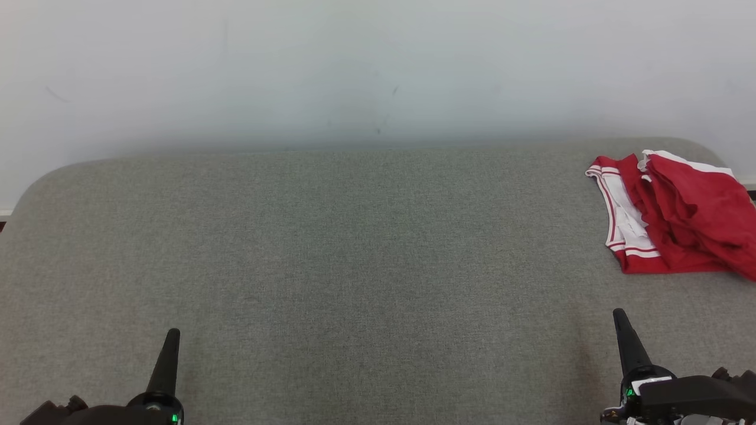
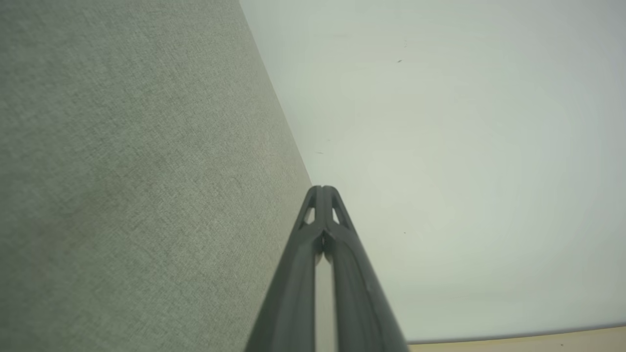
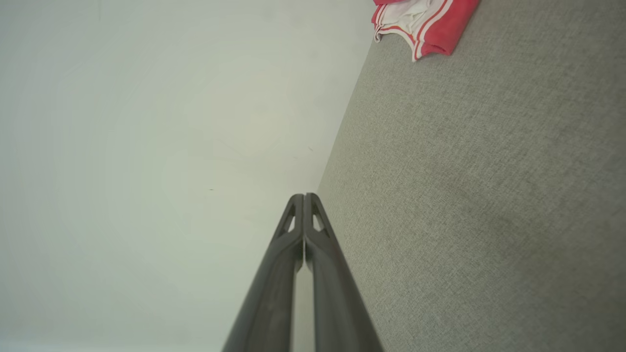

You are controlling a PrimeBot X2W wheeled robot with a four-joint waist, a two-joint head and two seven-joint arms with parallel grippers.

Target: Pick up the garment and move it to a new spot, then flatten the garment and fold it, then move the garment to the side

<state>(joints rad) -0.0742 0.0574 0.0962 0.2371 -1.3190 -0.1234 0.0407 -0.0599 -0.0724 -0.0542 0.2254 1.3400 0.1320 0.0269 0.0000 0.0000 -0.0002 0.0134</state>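
Observation:
A red garment with white trim lies bunched at the far right of the grey fabric table, its right side cut off by the head view's edge. In the right wrist view its striped corner shows at the top. My right gripper stands shut and empty near the front right, well short of the garment, its tips pressed together. At the front left my left gripper is shut too, with nothing between its fingers, tips touching.
A pale wall rises behind the table's far edge. The table's rounded corners show at back left and back right. Broad bare grey surface lies between the grippers and left of the garment.

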